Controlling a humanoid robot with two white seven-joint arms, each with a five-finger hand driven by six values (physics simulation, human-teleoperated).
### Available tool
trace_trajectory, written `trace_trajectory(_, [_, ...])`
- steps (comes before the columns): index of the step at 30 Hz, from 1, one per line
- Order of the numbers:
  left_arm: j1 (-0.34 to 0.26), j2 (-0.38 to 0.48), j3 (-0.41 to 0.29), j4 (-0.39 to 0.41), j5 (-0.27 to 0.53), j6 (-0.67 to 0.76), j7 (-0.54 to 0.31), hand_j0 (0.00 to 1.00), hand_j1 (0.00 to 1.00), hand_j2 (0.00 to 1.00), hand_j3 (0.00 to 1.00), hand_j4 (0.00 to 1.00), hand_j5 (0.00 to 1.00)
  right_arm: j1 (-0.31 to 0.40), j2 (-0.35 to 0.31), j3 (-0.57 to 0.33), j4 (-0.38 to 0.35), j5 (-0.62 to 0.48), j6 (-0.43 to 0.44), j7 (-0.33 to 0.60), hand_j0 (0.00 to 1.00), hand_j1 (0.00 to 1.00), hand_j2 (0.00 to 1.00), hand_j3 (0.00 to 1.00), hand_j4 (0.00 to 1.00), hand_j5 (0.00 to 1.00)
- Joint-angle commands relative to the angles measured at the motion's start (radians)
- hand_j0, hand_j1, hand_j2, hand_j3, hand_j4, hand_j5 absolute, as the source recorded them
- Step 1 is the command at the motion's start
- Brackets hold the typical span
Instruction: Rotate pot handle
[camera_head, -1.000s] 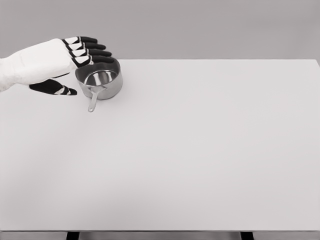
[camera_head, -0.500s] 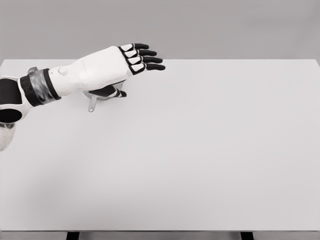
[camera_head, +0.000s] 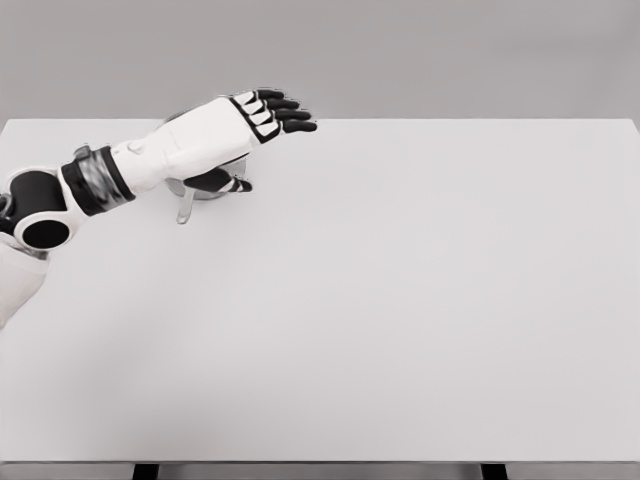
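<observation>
A small steel pot (camera_head: 203, 188) stands at the far left of the white table (camera_head: 400, 300), almost wholly hidden under my left hand (camera_head: 255, 130). Its short handle (camera_head: 185, 206) sticks out toward me, pointing down and slightly left. The left hand hovers over the pot with its palm down, the four fingers (camera_head: 285, 112) stretched out to the right past the pot and the thumb (camera_head: 222, 182) lying beside the pot's near rim. The hand is open and grips nothing. Whether the thumb touches the pot I cannot tell.
The left forearm and elbow (camera_head: 40, 215) come in along the table's left edge. Plain grey wall lies behind the table.
The left arm swept right, from beside the pot to over it, covering it. In the last half second the hand drew slightly back and up. Pot and handle have not moved.
</observation>
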Motion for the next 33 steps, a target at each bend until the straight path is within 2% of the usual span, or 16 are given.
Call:
trace_trajectory(1, [0.0,0.001,-0.004,0.03,-0.032,0.002,0.009,1.0,1.0,1.0,1.0,1.0,1.0,0.0,0.0,0.0,0.0,-0.001,0.0,0.0,1.0,1.0,1.0,1.0,1.0,1.0])
trace_trajectory(2, [0.0,0.003,-0.025,0.03,-0.035,0.002,0.007,1.0,1.0,1.0,1.0,1.0,1.0,0.0,0.0,0.0,0.0,-0.001,0.0,0.0,1.0,1.0,1.0,1.0,1.0,1.0])
trace_trajectory(5, [0.008,0.009,-0.032,0.041,-0.041,0.002,0.007,1.0,1.0,1.0,1.0,1.0,1.0,0.0,0.0,0.0,0.0,-0.001,0.0,0.0,1.0,1.0,1.0,1.0,1.0,1.0])
trace_trajectory(8, [0.021,0.001,-0.032,0.098,-0.063,0.002,0.009,1.0,1.0,1.0,1.0,1.0,1.0,0.0,0.0,0.0,0.0,-0.001,0.0,0.0,1.0,1.0,1.0,1.0,1.0,1.0])
trace_trajectory(17, [0.018,-0.02,-0.033,0.098,-0.076,0.002,0.009,1.0,1.0,1.0,1.0,1.0,1.0,0.0,0.0,0.0,0.0,-0.001,0.0,0.0,1.0,1.0,1.0,1.0,1.0,1.0])
trace_trajectory(18, [0.017,-0.022,-0.033,0.098,-0.102,0.002,0.01,1.0,1.0,1.0,1.0,1.0,1.0,0.0,0.0,0.0,0.0,-0.001,0.0,0.0,1.0,1.0,1.0,1.0,1.0,1.0])
trace_trajectory(25, [0.023,-0.019,-0.032,0.101,-0.15,0.002,0.012,1.0,1.0,1.0,1.0,1.0,1.0,0.0,0.0,0.0,0.0,0.001,0.0,0.0,1.0,1.0,1.0,1.0,1.0,1.0])
trace_trajectory(33, [0.021,-0.016,-0.03,0.11,-0.152,0.002,0.012,1.0,1.0,1.0,1.0,1.0,1.0,0.0,0.0,0.0,0.0,-0.001,0.0,0.0,1.0,1.0,1.0,1.0,1.0,1.0])
